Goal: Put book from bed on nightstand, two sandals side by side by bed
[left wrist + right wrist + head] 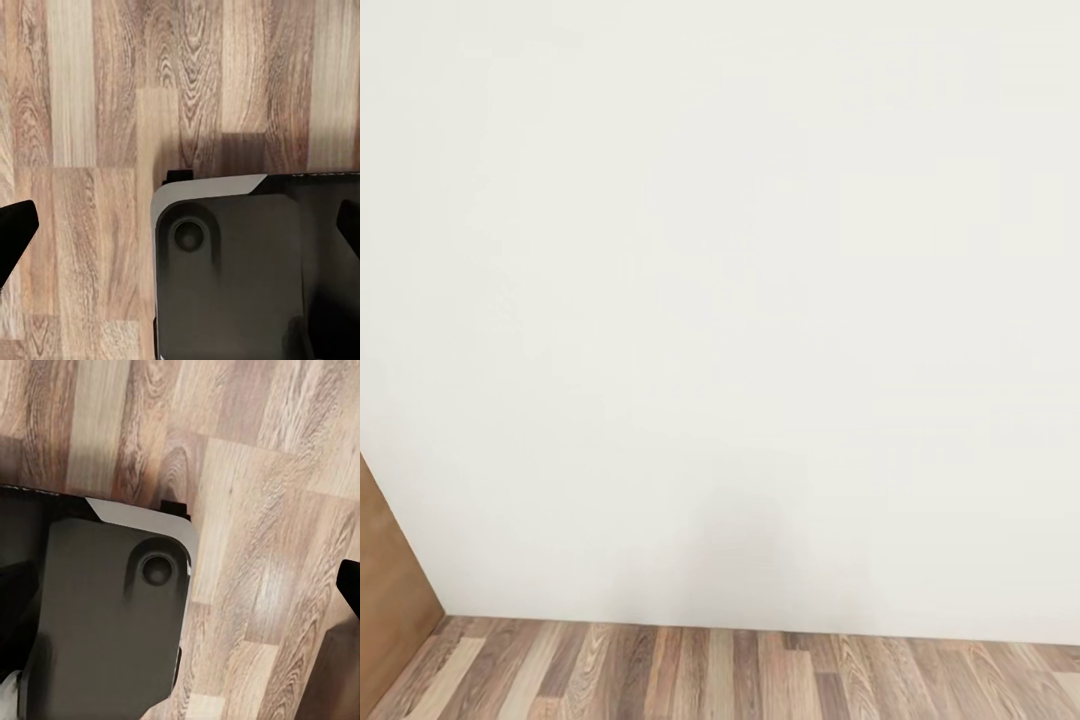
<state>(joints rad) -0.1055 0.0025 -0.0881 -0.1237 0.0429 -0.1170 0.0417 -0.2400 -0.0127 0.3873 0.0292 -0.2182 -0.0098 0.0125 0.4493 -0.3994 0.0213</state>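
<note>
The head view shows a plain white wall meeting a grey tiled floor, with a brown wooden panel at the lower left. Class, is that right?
Not quite. The floor is light wood planks, not grey tiles, as the head view shows. The rest holds: a plain white wall meets it, with a brown wooden panel at the lower left.

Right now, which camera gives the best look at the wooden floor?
The left wrist view: the wood-plank floor covers much of that picture from close above, with clear grain, beside the robot's dark base. The right wrist view shows the floor about as well. The head view shows a narrow strip under the white wall.
</note>
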